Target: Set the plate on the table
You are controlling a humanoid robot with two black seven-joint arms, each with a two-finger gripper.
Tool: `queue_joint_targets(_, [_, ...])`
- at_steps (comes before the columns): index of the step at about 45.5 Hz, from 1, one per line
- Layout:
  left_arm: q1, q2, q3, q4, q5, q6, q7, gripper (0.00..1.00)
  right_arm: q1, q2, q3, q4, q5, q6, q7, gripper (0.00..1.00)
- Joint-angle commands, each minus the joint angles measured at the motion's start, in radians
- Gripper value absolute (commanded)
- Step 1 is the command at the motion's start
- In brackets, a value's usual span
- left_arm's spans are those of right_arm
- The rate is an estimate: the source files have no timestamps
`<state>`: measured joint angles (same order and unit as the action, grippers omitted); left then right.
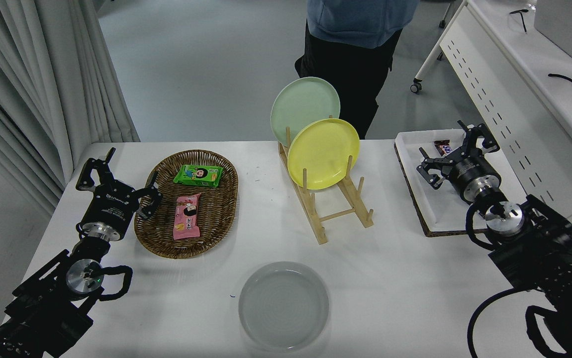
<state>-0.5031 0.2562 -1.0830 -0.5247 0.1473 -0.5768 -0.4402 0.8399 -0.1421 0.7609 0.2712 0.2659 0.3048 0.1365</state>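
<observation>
Plate: round light-grey plate (283, 306), flat on white table (405, 278), near edge.
Right gripper (452, 156): jaws wide, empty, above tray.
Left gripper (117, 181): parked, jaws wide.
Advice: retract clear, avoid rack.

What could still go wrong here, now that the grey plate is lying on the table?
1. The plate lies flat near the table's near edge, so a careless sweep could push it off.
2. The right gripper hangs open above the white tray, hiding most of the candy bars; dropping lower, it could knock them or the tray.
3. The yellow plate and green plate stand upright in the wooden rack; a bump might topple them.
</observation>
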Motion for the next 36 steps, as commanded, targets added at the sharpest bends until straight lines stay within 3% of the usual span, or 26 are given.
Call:
queue_joint_targets(1, [0.000, 0.000, 0.000, 0.000, 0.000, 0.000, 0.000, 1.00, -0.113, -0.042, 0.040, 0.258, -0.010, -0.185, 0.037, 0.99])
queue_joint_targets(14, [0.000, 0.000, 0.000, -0.001, 0.000, 0.000, 0.000, 1.00, -0.173, -0.019, 0.175, 0.289, -0.106, -0.170, 0.038, 0.99])
queue_joint_targets(24, [0.000, 0.000, 0.000, 0.000, 0.000, 0.000, 0.000, 1.00, -0.213, -0.024, 0.195, 0.338, -0.157, -0.007, 0.124, 0.99])
queue_joint_targets(36, [0.000, 0.000, 0.000, 0.000, 0.000, 0.000, 0.000, 1.00, -0.213, -0.030, 0.230, 0.345, -0.203, 0.051, 0.129, 0.99])
